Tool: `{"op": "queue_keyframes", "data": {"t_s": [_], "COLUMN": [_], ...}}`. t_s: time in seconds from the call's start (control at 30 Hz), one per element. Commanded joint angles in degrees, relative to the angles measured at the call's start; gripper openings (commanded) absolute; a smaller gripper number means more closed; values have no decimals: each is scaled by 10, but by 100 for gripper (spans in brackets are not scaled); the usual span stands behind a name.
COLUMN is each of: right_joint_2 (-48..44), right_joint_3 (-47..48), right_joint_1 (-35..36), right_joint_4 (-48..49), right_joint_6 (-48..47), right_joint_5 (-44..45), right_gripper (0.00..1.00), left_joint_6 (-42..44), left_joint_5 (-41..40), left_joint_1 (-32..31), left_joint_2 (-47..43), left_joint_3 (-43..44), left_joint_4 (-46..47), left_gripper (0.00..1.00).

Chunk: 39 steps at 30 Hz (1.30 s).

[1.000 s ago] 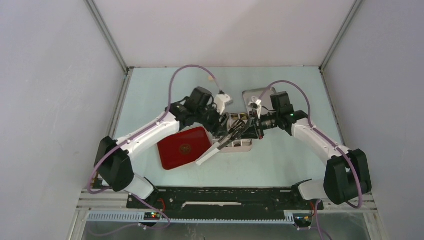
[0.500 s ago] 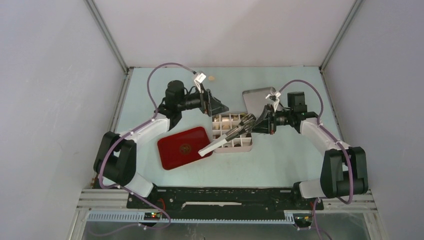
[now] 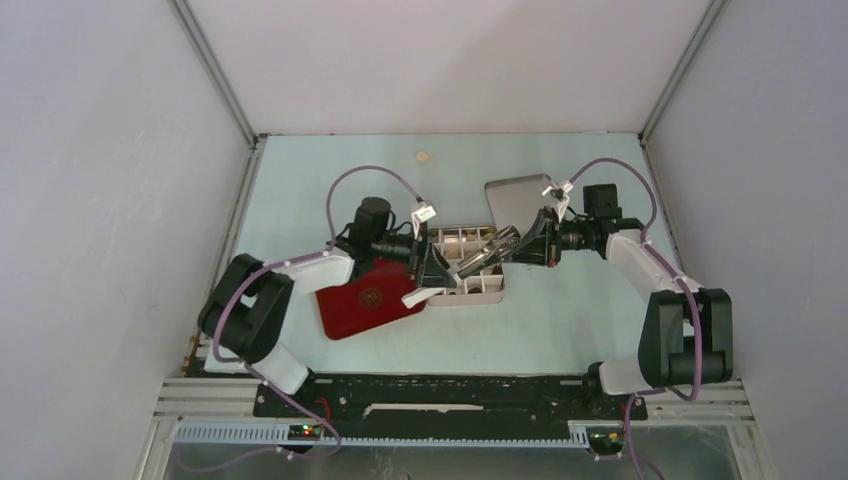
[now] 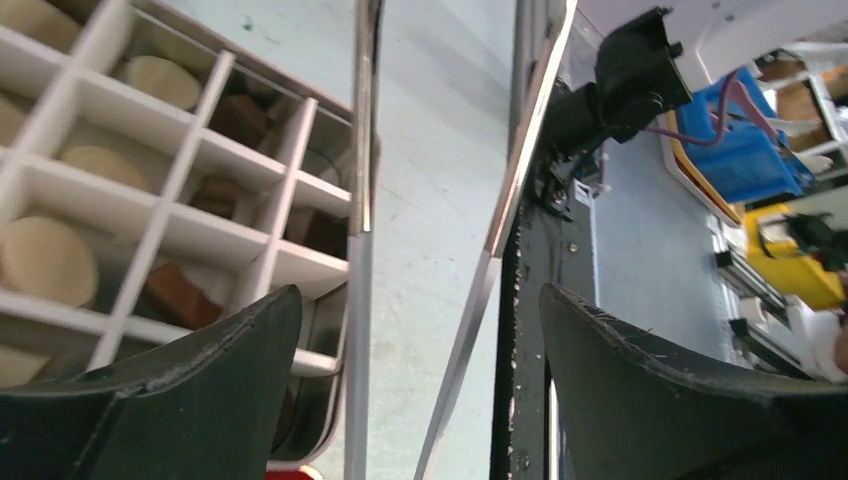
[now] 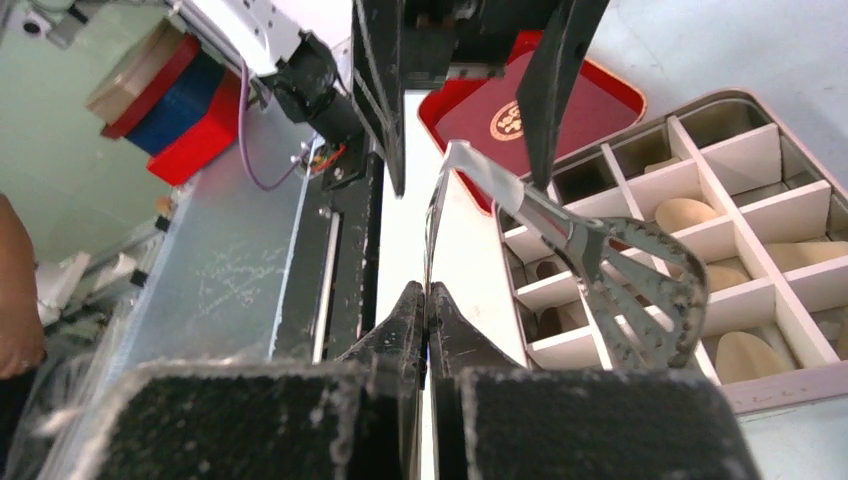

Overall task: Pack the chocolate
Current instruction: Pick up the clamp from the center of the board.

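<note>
- The left arm has swung back from the far side of the divided box (image 3: 480, 293) to its near-left corner. Its wrist now sits over the edge of the red tray (image 3: 358, 300).
- The right arm has shifted to the right, with the tongs' handle end drawn in slightly toward the box.
- Left end effector (image 4: 418, 295): jaws spread wide, one on each side of the tongs' (image 5: 640, 285) two metal arms. No contact is visible in the left wrist view.
- Right end effector (image 5: 428, 300): fingers pressed together on the thin edge of one arm of the tongs, holding them up.
- The tongs slant across the box, slotted head over the compartments and handle end reaching toward the red tray.
- The chocolate (image 5: 685, 213) lies in the box's compartments. There are cream rounds in several cells and dark brown pieces in others.
- A grey lid (image 3: 515, 200) lies flat on the surface (image 3: 560, 320), just beyond the box's far right corner.
</note>
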Motion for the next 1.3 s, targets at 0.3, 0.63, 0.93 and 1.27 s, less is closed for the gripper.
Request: {"op": "queue_keyframes", "data": {"t_s": [0.3,0.63,0.93,1.27], "right_joint_2": [121,115,121,119], "right_joint_3": [156,156,156,156], "right_joint_1": [-60,-63,-65,-68], "right_joint_4": [-529,-537,-543,-548], "right_joint_6": [-502,-510,-518,-522], "right_joint_5": [-111,-108,-110,-110], "right_gripper": [0,0,0,0], "left_joint_6": [-438,-557,-483,-159], "left_joint_5": [116,115,116,84], "left_joint_1": [-38,-54,-65,-86], "left_joint_2": [169,226,178,108], "left_joint_3": [-24,37,16,27], "left_joint_4": [660,733,661,265], "left_gripper": [67,39,56,48]}}
